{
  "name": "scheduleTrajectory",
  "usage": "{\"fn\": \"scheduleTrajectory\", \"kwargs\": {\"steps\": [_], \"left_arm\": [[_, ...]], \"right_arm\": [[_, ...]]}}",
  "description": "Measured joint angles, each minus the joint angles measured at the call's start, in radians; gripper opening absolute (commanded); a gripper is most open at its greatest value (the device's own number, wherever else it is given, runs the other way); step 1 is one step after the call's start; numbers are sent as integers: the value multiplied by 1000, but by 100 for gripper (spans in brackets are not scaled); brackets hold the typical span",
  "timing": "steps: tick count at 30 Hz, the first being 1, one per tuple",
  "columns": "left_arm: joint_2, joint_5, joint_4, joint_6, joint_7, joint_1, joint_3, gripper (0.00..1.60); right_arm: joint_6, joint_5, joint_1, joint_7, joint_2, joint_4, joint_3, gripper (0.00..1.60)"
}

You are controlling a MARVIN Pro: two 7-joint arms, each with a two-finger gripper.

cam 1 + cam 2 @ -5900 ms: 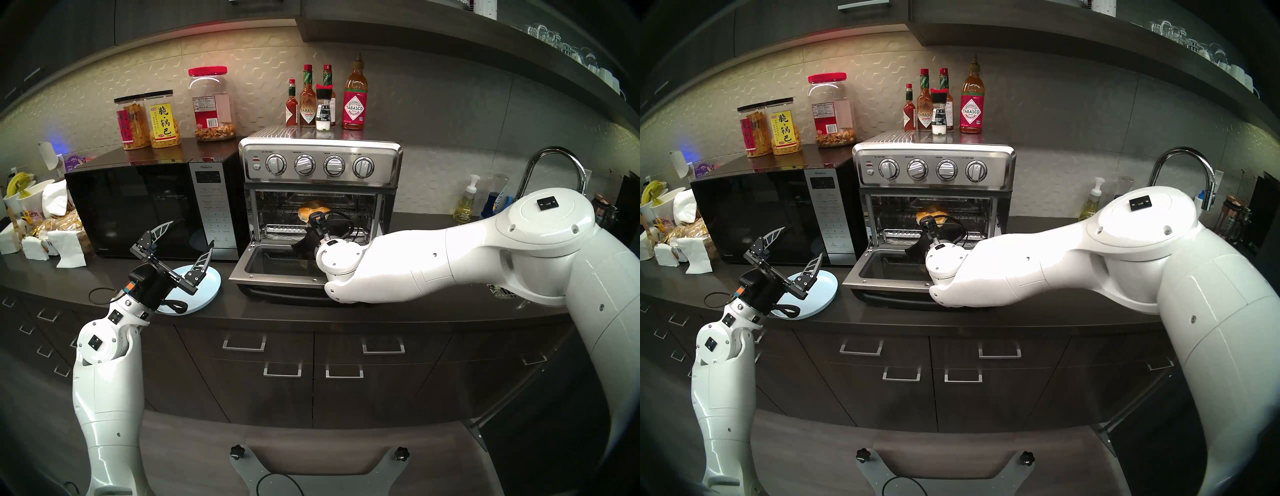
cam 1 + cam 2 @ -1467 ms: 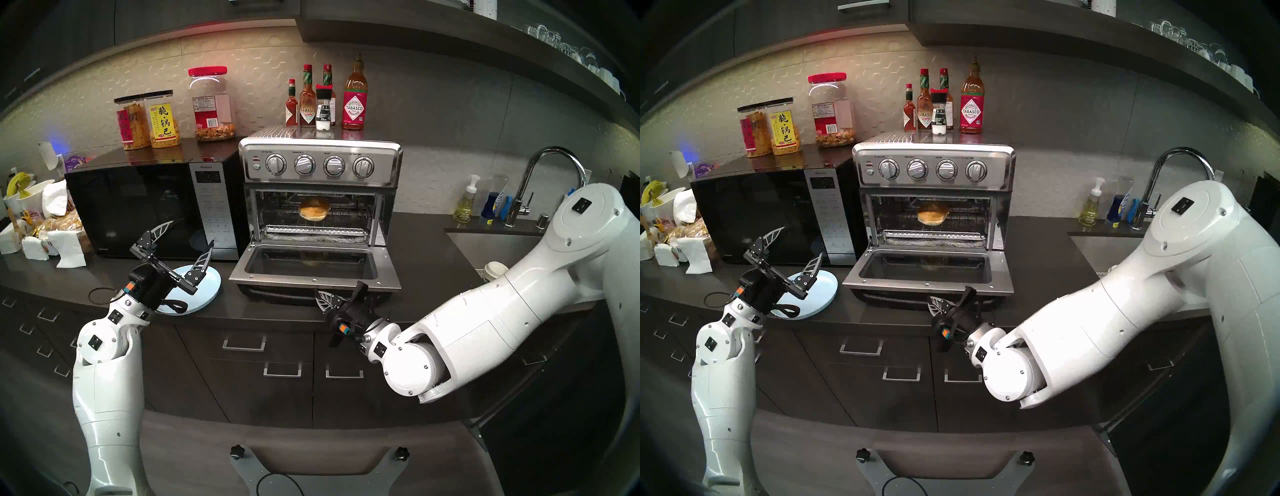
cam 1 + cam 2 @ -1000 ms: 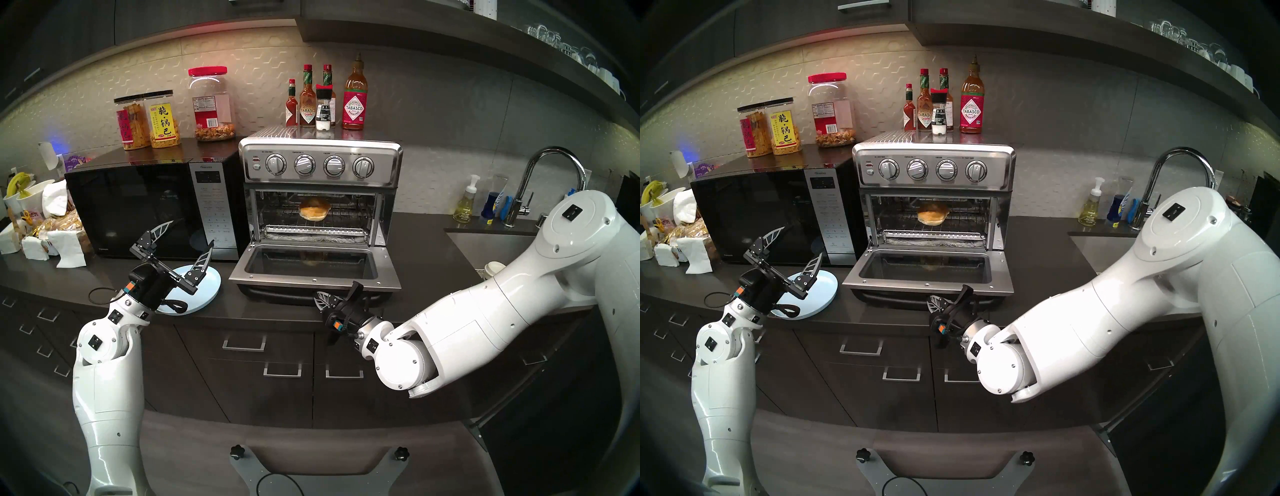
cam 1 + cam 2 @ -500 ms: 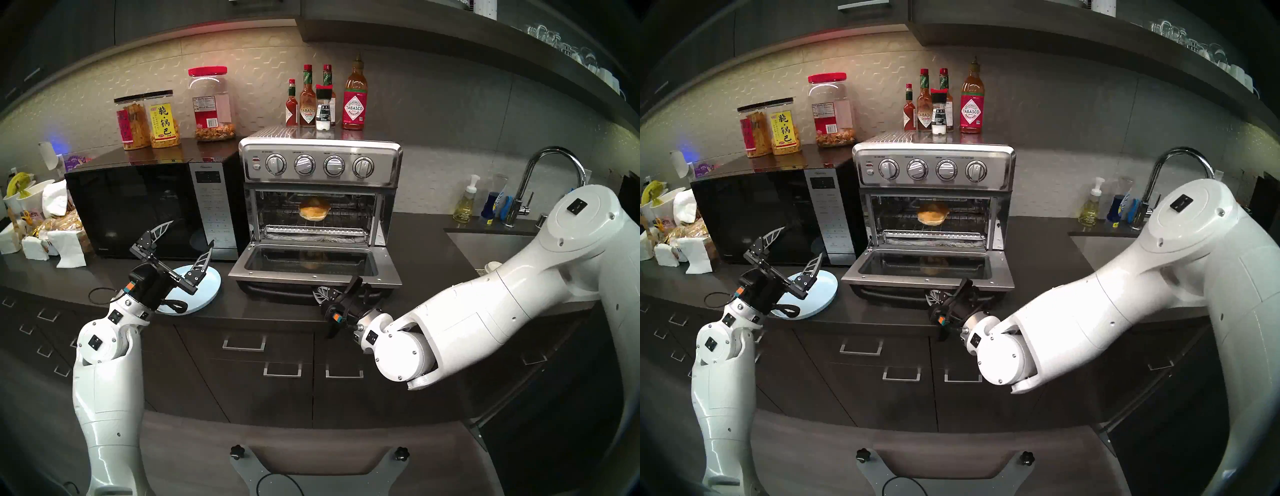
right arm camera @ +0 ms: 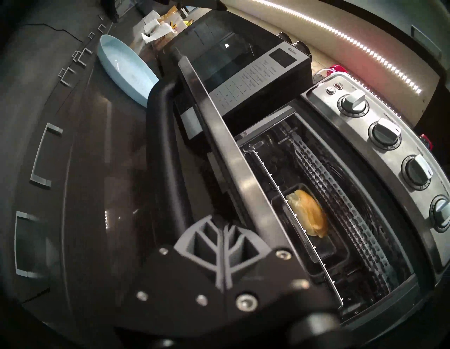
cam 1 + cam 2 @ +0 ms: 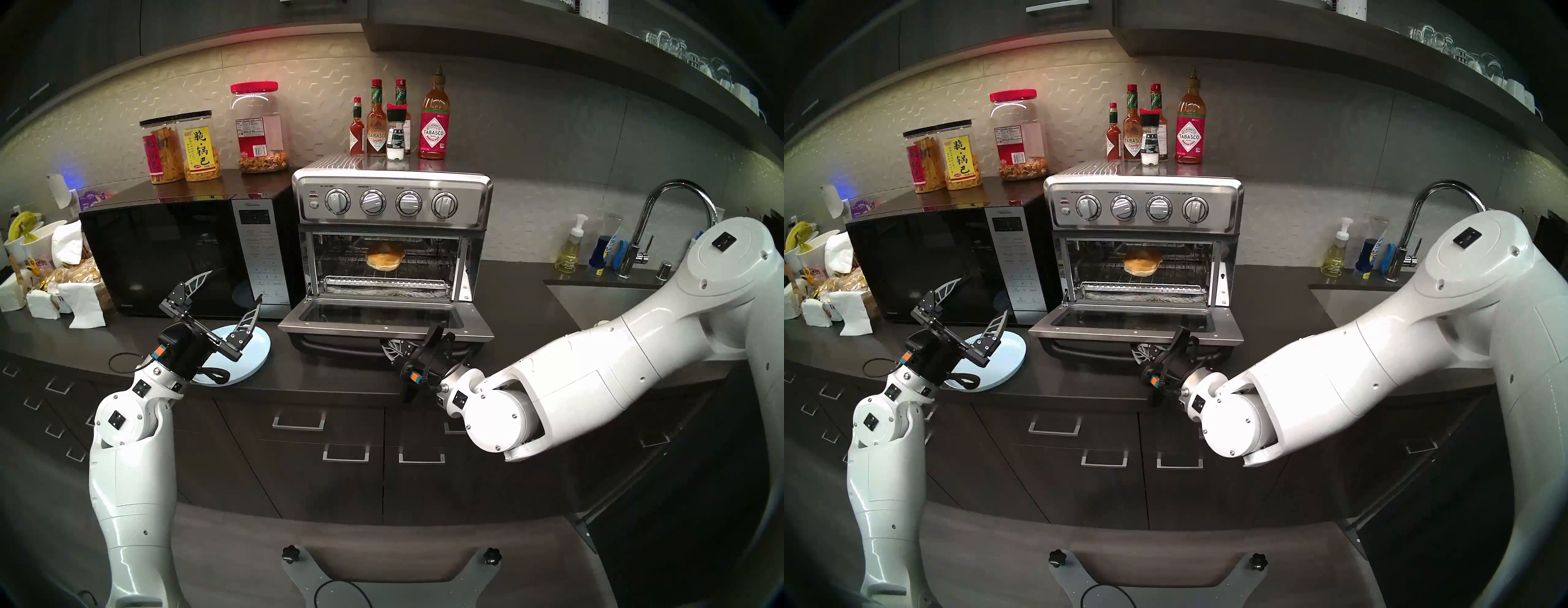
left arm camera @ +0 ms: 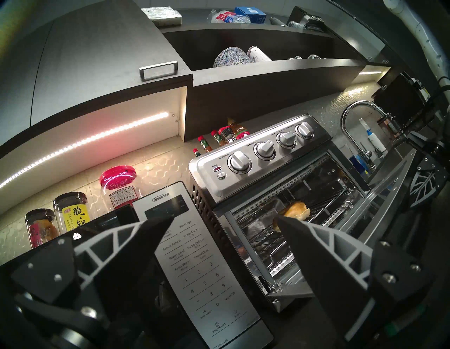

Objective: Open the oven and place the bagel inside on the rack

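The brushed-steel oven (image 6: pixel 392 199) stands open, its drop-down door (image 6: pixel 360 330) tilted a little up from flat. Inside, the golden bagel (image 6: pixel 385 257) lies on the wire rack (image 6: pixel 339 265), also visible as the bagel (image 5: pixel 308 219) in the right wrist view. My right gripper (image 6: pixel 390 350) is shut and empty, pressed beneath the door's front edge by the black bar handle (image 5: pixel 165 146). My left gripper (image 6: pixel 233 286) hangs open and empty over the pale blue plate (image 6: pixel 254 352), left of the oven.
A black microwave (image 6: pixel 169 254) sits against the oven's left side, with snack jars on top. Sauce bottles (image 6: pixel 399 123) stand on the oven. A sink (image 6: pixel 615 301) and faucet are to the right, with food clutter at the far left. Cabinet drawers lie below the counter edge.
My right gripper, shut, moved back out of the oven and down under the door's front edge, and the door has lifted from flat. Earlier it was inside the oven at the bagel. The left arm stayed still.
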Motion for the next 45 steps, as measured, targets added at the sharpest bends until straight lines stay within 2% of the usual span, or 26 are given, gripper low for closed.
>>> {"fn": "scheduleTrajectory", "kwargs": {"steps": [7,21,24,33,35,42,45], "left_arm": [[0,0,1,0,0,0,0,160],[0,1,6,-1,1,0,0,160],[0,1,7,-1,1,0,0,160],[0,1,9,-1,1,0,-1,160],[0,1,9,-1,1,0,-1,160],[0,1,9,-2,1,-1,-1,160],[0,1,9,-2,1,-1,-1,160]], "right_arm": [[1,-20,23,31,33,0,51,0],[10,-31,93,232,120,3,173,0],[15,-33,115,272,132,24,207,0],[54,-30,189,384,171,156,287,0],[62,-30,211,429,185,194,309,0],[60,-49,241,569,210,213,333,0],[63,-64,272,610,245,242,331,0]]}}
